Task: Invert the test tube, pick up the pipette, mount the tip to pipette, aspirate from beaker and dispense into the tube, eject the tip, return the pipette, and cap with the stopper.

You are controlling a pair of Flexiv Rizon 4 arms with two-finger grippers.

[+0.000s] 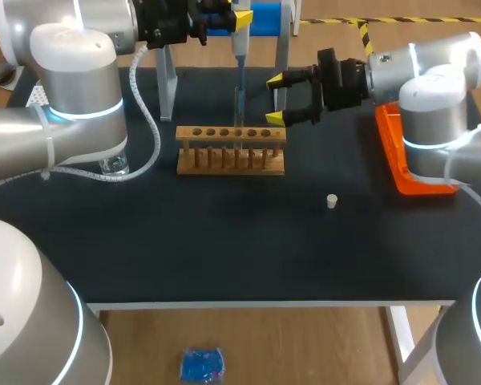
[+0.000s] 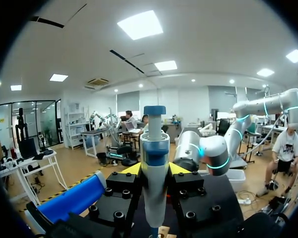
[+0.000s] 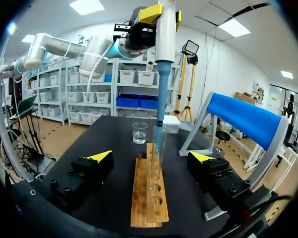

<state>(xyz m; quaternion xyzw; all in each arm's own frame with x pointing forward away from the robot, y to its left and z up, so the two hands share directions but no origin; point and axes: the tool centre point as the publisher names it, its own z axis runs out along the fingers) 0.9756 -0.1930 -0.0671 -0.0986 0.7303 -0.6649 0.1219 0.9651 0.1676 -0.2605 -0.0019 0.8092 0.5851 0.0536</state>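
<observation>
Left gripper clenched on one pipette over one tube in one rack. Right gripper released. One beaker, one stopper.

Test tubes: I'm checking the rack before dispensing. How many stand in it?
1: the test tube stands in the rack, under the pipette the left gripper holds; none seems hidden.

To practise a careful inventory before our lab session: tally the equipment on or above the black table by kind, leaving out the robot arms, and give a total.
Pipette: 1
Test tube: 1
Wooden rack: 1
Beaker: 1
Stopper: 1
Pipette stand: 1
Orange tray: 1
Pipette tip box: 1
Total: 8
</observation>
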